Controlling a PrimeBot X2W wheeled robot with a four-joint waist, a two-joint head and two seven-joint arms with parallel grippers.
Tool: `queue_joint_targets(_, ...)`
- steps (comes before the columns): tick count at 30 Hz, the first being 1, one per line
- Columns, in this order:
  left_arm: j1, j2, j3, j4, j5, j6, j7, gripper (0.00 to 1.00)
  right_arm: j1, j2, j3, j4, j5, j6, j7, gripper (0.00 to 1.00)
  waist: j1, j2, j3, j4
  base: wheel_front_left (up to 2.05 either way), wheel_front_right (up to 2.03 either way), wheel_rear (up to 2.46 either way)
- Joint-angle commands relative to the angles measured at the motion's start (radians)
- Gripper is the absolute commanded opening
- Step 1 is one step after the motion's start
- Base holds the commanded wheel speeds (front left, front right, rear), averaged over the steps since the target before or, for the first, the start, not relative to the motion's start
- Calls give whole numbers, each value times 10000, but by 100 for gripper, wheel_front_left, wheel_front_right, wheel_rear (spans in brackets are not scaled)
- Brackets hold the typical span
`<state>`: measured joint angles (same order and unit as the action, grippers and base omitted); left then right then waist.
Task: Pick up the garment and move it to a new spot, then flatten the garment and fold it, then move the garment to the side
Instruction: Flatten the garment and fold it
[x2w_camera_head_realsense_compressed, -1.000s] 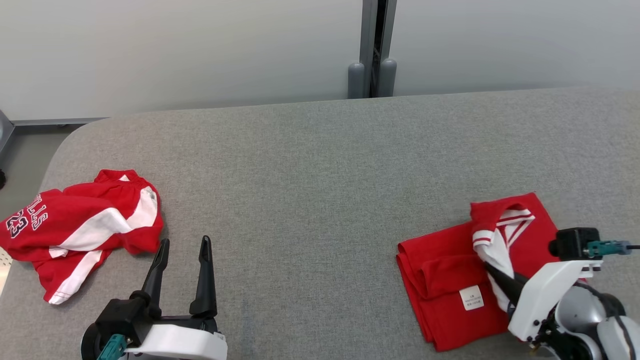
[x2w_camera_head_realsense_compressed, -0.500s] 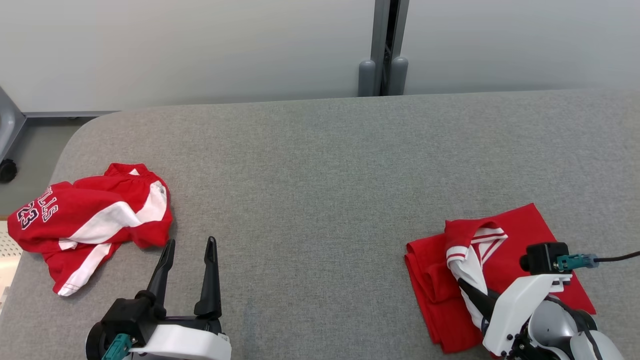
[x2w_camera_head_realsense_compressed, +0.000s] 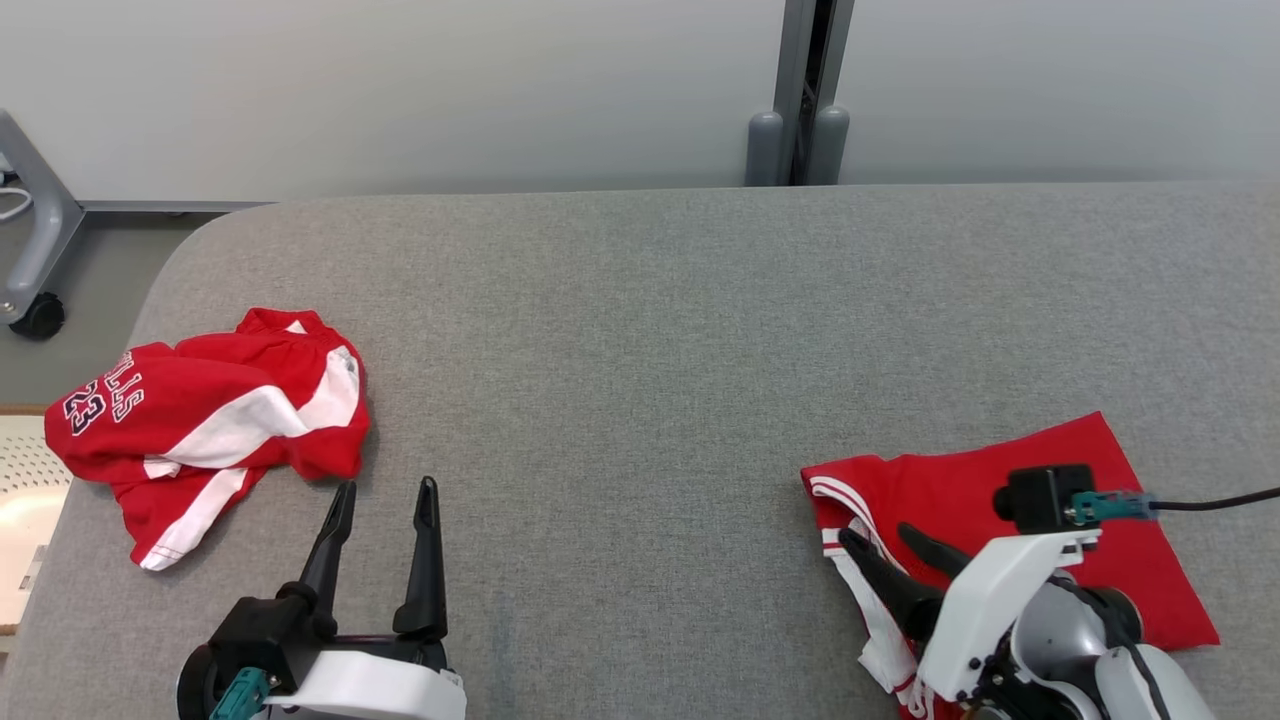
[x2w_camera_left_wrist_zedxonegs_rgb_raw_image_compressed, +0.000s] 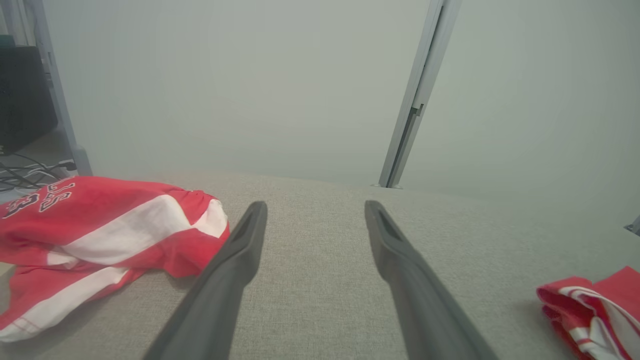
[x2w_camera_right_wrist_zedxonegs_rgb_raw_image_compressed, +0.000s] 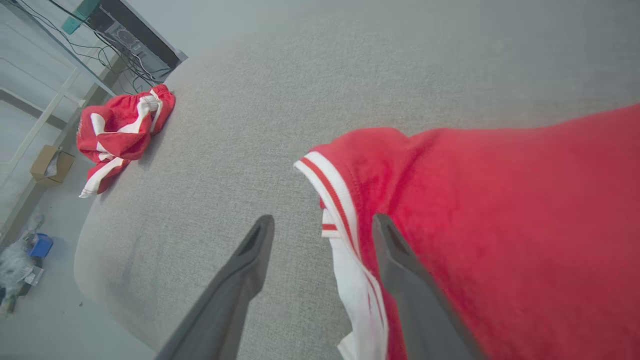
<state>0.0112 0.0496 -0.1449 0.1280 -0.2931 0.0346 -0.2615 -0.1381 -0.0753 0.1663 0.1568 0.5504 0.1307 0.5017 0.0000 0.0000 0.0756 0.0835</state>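
My left fingers (x2w_camera_head_realsense_compressed: 425, 570) are spread and idle at the near edge. My right fingers (x2w_camera_head_realsense_compressed: 885, 585) are spread too, sitting low over the folded garment (x2w_camera_head_realsense_compressed: 1000, 490) on the right side of the surface (x2w_camera_head_realsense_compressed: 640, 330). My worry is the striped trim (x2w_camera_right_wrist_zedxonegs_rgb_raw_image_compressed: 332, 192), which lies right between them, so a careless pull-back could snag it and drag the fold open. The crumpled garment (x2w_camera_head_realsense_compressed: 200, 420) sits well apart, far left. A second ago my right ones were pinching that trim up; now it's dropped flat.
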Motion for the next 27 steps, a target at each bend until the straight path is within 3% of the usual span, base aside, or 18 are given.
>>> queue_joint_targets(1, -165, 31, 10, 10, 70, -48, -25, 100, -50, 26, 209, -236, 135, 1, 10, 100, 0, 0, 4, 53, 0, 0, 0)
queue_joint_targets(8, -80, 26, 94, 29, 139, -88, -25, 100, -173, 170, 562, -691, 592, 1, -149, 100, 0, 0, -30, 110, 0, 0, 0)
queue_joint_targets(16, 34, 27, 201, -35, 221, -99, -25, 100, -595, 101, -125, -1343, 334, 1, -1147, 100, 0, 0, -183, -38, 0, 0, 0)
queue_joint_targets(20, 46, 31, 263, -159, 264, -102, -25, 100, -921, -359, -725, -1722, -57, 1, -2334, 100, 0, 0, -275, -204, 0, 0, 0)
queue_joint_targets(22, -6, 27, 291, -226, 283, -110, -25, 100, -1067, -1073, -841, -1856, -864, 1, -3217, 100, 0, 0, -305, -261, 0, 0, 0)
queue_joint_targets(27, -136, 27, 478, -492, 324, -79, -25, 100, -1099, -1911, -1436, -1848, -2526, 1, -5657, 100, 0, 0, -351, -454, 0, 0, 0)
